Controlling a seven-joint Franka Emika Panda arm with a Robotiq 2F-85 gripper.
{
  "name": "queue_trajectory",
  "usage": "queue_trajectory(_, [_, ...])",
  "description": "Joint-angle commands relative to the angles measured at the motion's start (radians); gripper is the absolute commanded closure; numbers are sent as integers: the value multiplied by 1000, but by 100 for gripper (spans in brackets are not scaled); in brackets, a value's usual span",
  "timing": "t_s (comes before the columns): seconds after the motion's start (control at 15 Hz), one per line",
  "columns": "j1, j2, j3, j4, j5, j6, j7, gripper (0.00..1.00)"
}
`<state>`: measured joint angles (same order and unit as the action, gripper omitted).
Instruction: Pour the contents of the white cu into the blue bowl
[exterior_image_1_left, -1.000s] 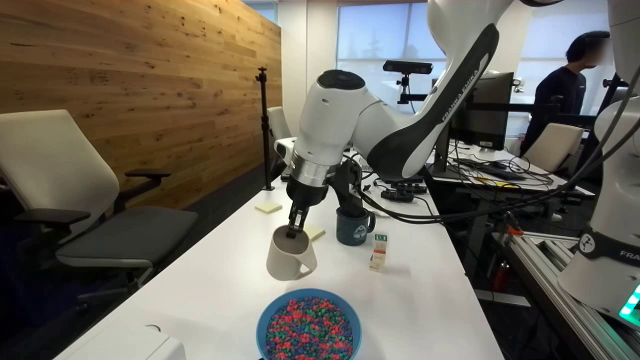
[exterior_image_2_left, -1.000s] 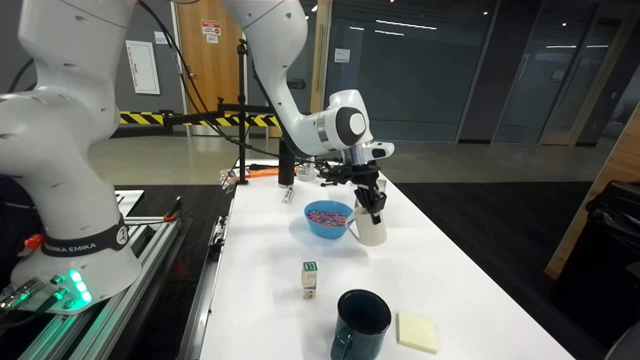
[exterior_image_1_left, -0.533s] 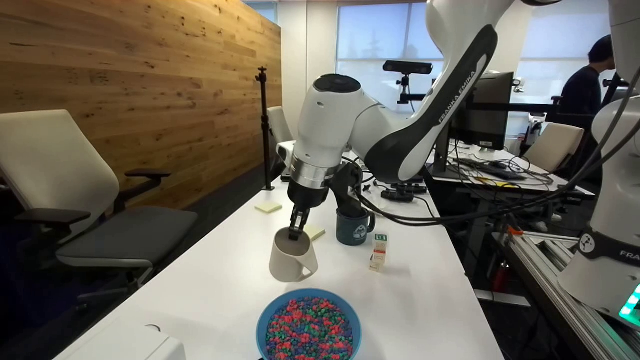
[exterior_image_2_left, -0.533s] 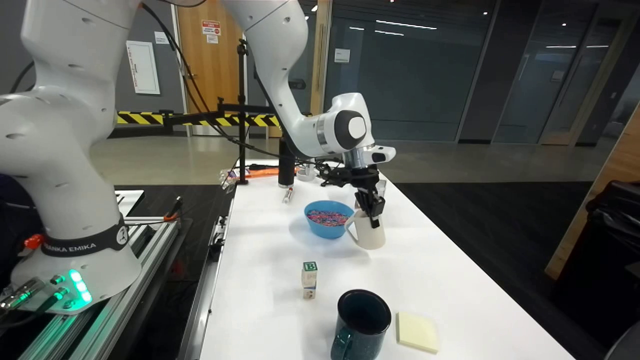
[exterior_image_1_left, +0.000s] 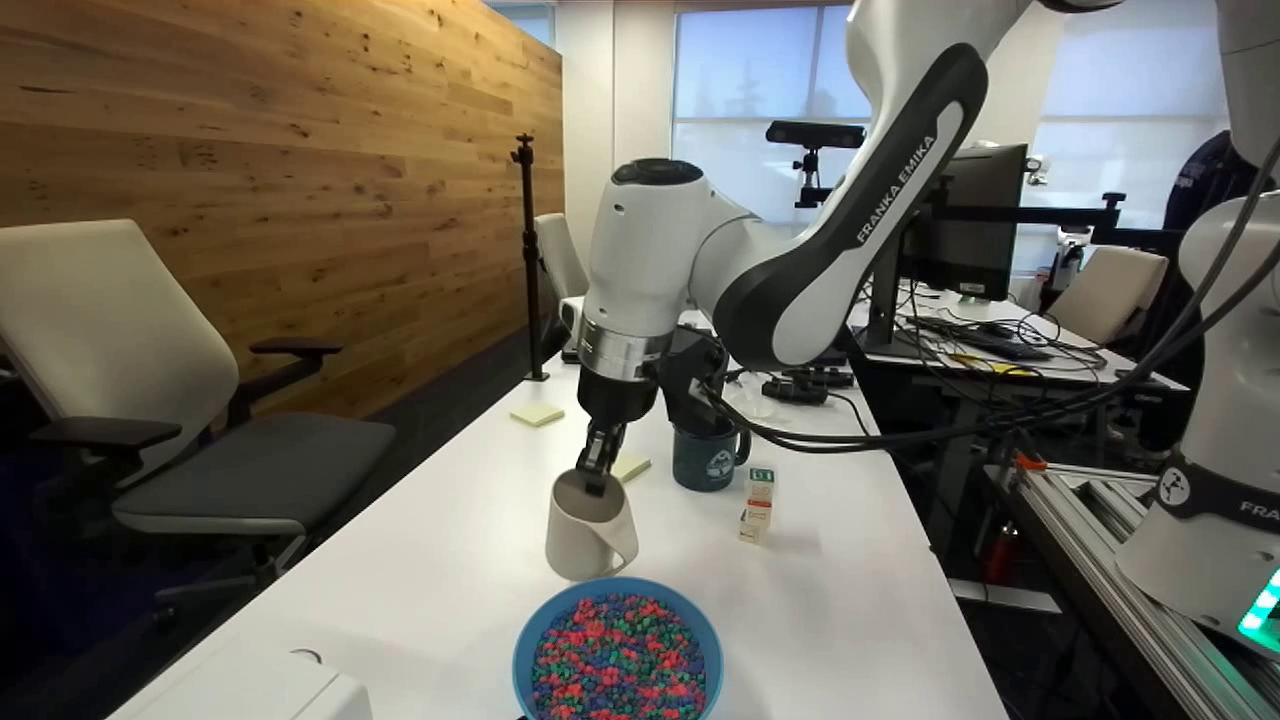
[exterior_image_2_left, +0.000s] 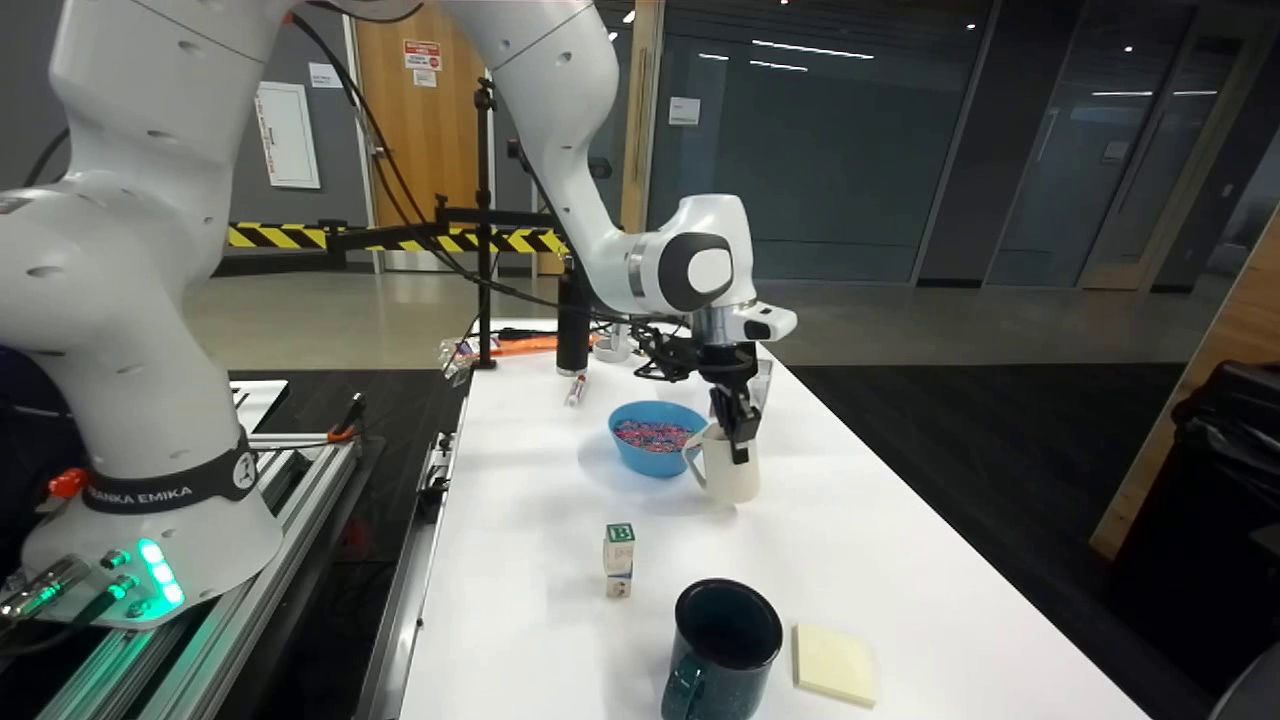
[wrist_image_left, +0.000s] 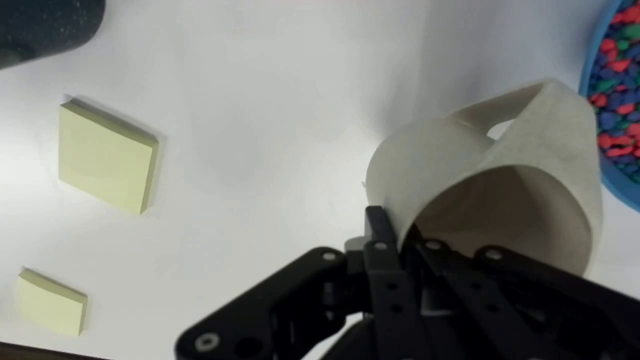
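The white mug (exterior_image_1_left: 582, 545) is held by the gripper (wrist_image_left: 395, 229), its wall pinched between the fingers (wrist_image_left: 381, 227): one is set inside the mouth, the other against the outside. The jaws thus stand close together, with only the wall between them. The mug is held near upright, mouth upward, just beside the blue bowl (exterior_image_2_left: 648, 464), and its handle (wrist_image_left: 565, 110) is turned toward the bowl's rim.

Coloured pieces (exterior_image_1_left: 620, 655) in red, green and blue are spread across the bowl, while none can be made out in the part of the mug's inside that is shown by the wrist view. From this it may be judged that the pouring has been done and that the putting down of the mug is the step in hand. Poorly shown is the mug's low end: it cannot be told whether the base is touching the table (exterior_image_2_left: 540, 600), or whether a few pieces are left at the bottom.

For the next move, the base should be seated flat before the grip is loosened, since a leaning mug could be tipped on release. The bowl should not be nudged by the handle, and the fingers would best be lifted straight up, so that the rim is not caught. If pieces are found inside, the mug would have to be tilted over the bowl instead.
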<state>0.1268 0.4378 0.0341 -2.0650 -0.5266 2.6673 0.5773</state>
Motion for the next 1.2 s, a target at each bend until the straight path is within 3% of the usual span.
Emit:
queue_trajectory(0.0, [35, 5, -35, 2, 115, 18, -72, 99])
queue_trajectory(0.67, [21, 45, -28, 29, 265, 52, -265, 99])
queue_trajectory(1.13, [19, 85, -42, 57, 296, 56, -336, 99])
